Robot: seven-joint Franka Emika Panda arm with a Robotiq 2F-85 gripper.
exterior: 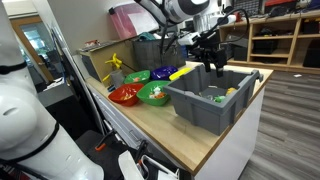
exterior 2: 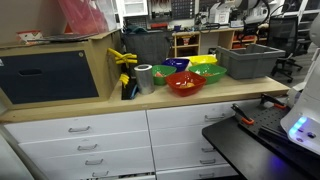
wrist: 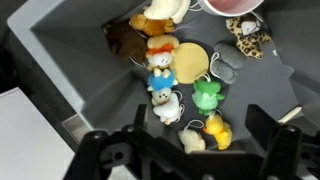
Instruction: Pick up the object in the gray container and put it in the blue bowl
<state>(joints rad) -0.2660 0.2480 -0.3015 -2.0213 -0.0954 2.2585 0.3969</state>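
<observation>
- Wrist view: the gripper (wrist: pixel 180 148) hangs with jaws spread wide, holding nothing, above small plush toys (wrist: pixel 165 75) in the gray container (wrist: pixel 70 70).
- In an exterior view, the blue bowl (exterior 2: pixel 178 65) sits among other bowls (exterior 2: pixel 185 83), left of the container.

A round green plastic bowl (exterior 2: pixel 161 73) and a shiny silver roll (exterior 2: pixel 144 78) are sitting just beside the round red-orange plastic bowl (exterior 2: pixel 185 84).

Wooden countertop (exterior 2: pixel 120 103) over white drawers (exterior 2: pixel 100 140), wooden shelving (exterior: pixel 280 38) behind, grey wood-look floor (exterior: pixel 290 120).
</observation>
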